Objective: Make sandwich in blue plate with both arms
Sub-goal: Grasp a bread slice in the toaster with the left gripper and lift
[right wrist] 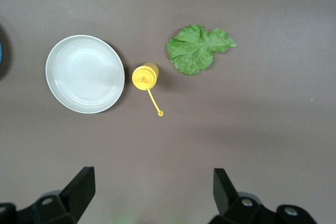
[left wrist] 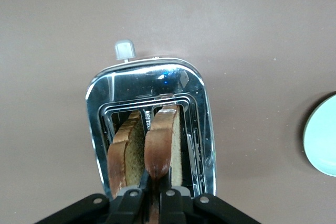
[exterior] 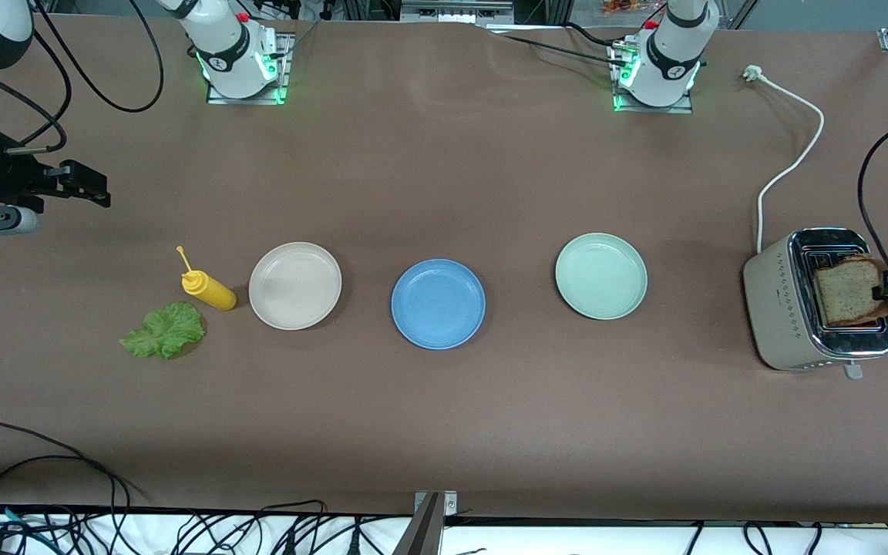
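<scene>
A brown bread slice (exterior: 849, 290) stands partly out of a slot of the silver toaster (exterior: 787, 312) at the left arm's end of the table. My left gripper (exterior: 887, 289) is shut on its crust edge. In the left wrist view the gripped slice (left wrist: 164, 142) stands beside a second slice (left wrist: 126, 153) in the other slot, with the left gripper (left wrist: 156, 183) pinching the first. The blue plate (exterior: 438, 303) lies bare at the table's middle. A green lettuce leaf (exterior: 164, 330) lies toward the right arm's end. My right gripper (exterior: 97, 191) hangs open over bare table there, holding nothing.
A beige plate (exterior: 294, 285) and a pale green plate (exterior: 600, 276) flank the blue plate. A yellow squeeze bottle (exterior: 209, 290) lies between the beige plate and the lettuce. The toaster's white cord (exterior: 795, 162) runs toward the left arm's base.
</scene>
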